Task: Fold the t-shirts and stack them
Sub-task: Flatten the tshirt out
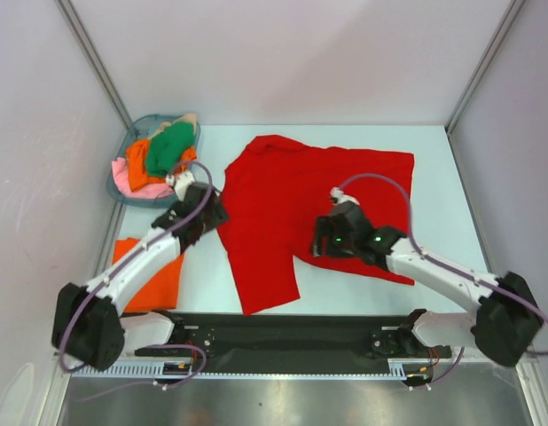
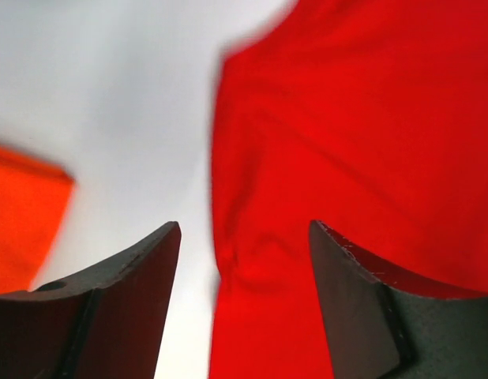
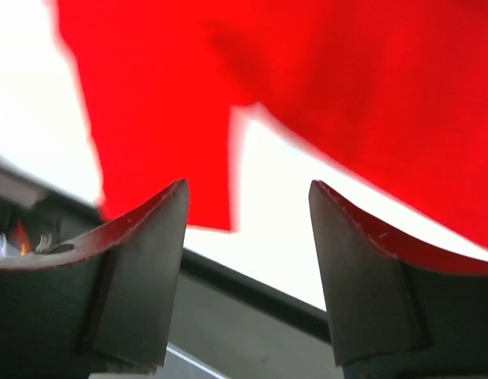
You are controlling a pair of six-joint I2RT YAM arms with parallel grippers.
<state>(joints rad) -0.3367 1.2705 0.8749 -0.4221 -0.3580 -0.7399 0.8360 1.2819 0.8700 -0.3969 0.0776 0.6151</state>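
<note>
left gripper (image 2: 244, 225) and right gripper (image 3: 248, 182) stood spread, empty, over the red t-shirt (image 1: 301, 195); basket (image 1: 123, 199) lay at its ten o'clock.

A flat white table top (image 1: 345, 138) is boxed in by pale lilac wall panels (image 1: 292, 53) joined at slim grey metal corner posts (image 1: 90, 53). A flat black plate (image 1: 283, 342) and a brushed steel ledge (image 1: 283, 404) line its near edge under soft, even light.
</note>
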